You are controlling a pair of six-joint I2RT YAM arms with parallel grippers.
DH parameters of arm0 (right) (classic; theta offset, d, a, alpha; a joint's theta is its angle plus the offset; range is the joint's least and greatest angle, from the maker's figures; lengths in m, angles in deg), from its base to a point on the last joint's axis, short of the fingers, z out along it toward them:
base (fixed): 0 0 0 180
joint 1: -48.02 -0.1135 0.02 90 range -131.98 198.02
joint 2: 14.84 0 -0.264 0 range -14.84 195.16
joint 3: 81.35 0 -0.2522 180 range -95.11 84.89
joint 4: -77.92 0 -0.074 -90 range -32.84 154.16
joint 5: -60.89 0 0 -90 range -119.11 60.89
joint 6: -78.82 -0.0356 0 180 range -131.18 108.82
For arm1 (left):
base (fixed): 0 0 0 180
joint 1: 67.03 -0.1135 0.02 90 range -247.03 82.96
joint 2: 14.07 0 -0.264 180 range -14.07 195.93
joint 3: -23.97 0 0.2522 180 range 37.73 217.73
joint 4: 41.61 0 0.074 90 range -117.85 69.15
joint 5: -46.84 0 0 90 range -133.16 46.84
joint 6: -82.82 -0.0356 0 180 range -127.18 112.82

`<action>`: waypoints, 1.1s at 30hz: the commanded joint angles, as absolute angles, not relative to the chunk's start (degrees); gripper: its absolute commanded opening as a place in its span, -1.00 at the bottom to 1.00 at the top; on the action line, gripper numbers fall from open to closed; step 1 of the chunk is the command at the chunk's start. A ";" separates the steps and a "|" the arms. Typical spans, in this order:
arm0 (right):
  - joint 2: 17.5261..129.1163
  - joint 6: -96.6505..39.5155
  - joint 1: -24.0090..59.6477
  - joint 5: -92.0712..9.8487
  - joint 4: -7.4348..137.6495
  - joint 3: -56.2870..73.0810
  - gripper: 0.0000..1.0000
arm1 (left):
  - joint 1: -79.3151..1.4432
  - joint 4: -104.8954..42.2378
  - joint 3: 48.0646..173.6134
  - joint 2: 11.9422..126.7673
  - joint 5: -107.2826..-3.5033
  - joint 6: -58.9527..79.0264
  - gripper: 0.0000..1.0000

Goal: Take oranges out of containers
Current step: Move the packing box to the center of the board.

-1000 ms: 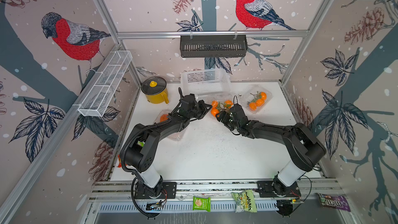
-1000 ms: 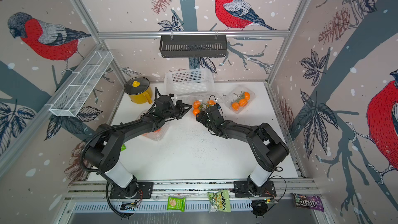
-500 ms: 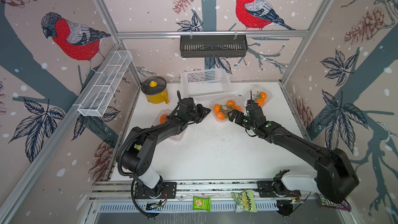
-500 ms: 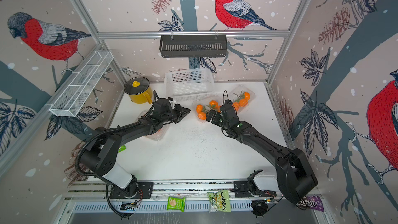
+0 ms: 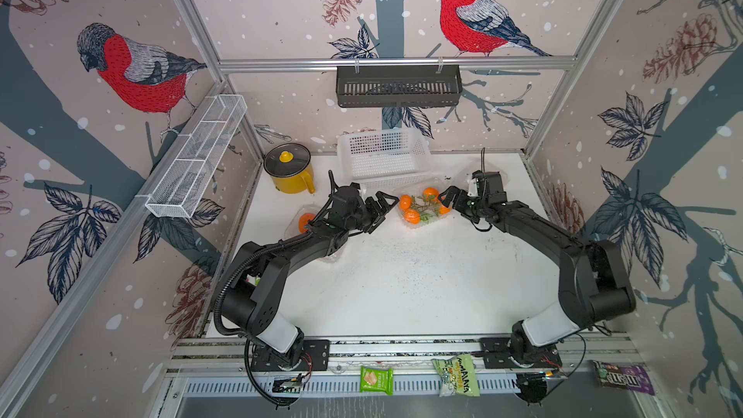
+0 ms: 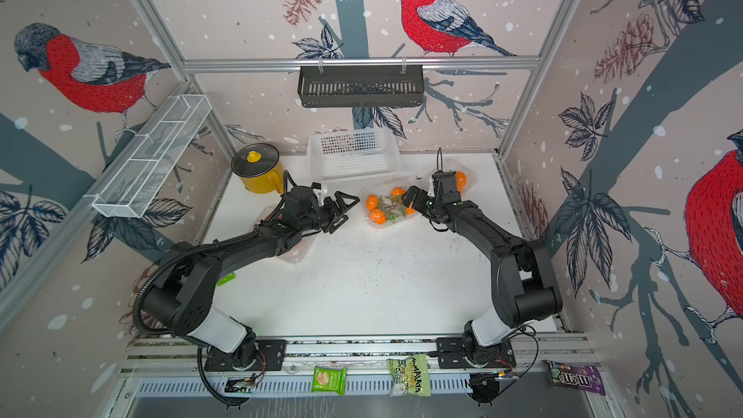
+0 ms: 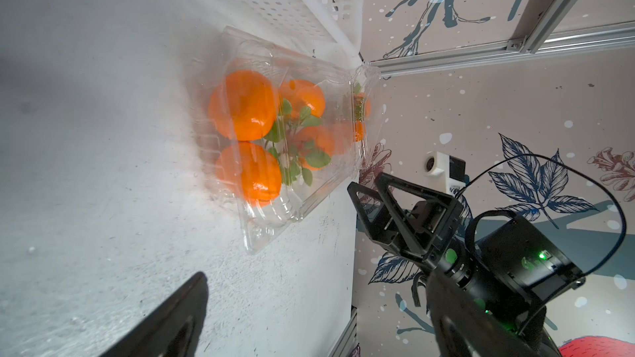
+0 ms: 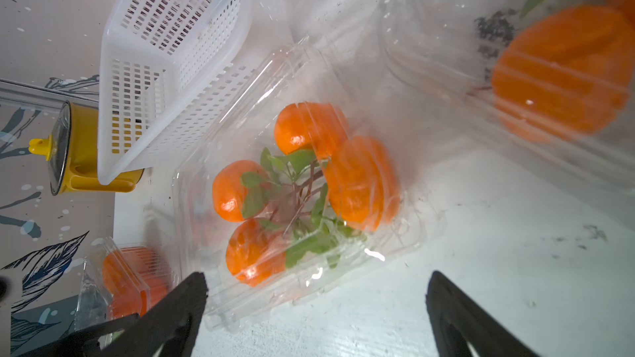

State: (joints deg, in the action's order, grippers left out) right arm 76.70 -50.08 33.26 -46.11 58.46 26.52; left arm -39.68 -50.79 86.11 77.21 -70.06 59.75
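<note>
white tabletop point(image 5: 402, 283) is enclosed by bird-patterned walls point(image 5: 281, 14). a white perforated plastic basket point(image 5: 384, 156) is set at the back, a yellow lidded pot point(image 5: 290, 172) beside it. a clear plastic clamshell container point(image 5: 422, 222) is laid just before the basket, between both grippers. the left gripper point(image 5: 382, 214) is spread wide near one end, nothing held. the right gripper point(image 5: 445, 199) is opened wide at the opposite end, likewise empty. four small leafy-stemmed oranges point(image 5: 411, 215) are seen inside that container. a plain orange point(image 5: 305, 222) is kept in a second clear container point(image 5: 292, 230) under the left arm; a further orange point(image 6: 460, 179) is glimpsed in a third clear container point(image 6: 473, 185) behind the right wrist.
</note>
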 commanded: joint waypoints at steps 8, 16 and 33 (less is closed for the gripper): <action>86.21 -42.23 36.04 -43.38 53.61 16.25 1.00 | -41.28 -49.94 99.07 90.86 -69.36 52.56 0.95; 96.19 -38.05 33.58 -43.99 49.37 6.77 1.00 | -41.04 -48.14 109.02 100.75 -70.53 51.85 0.96; 85.81 -40.80 24.78 -42.87 50.23 17.89 1.00 | -38.80 -45.79 102.43 95.66 -71.53 52.73 0.96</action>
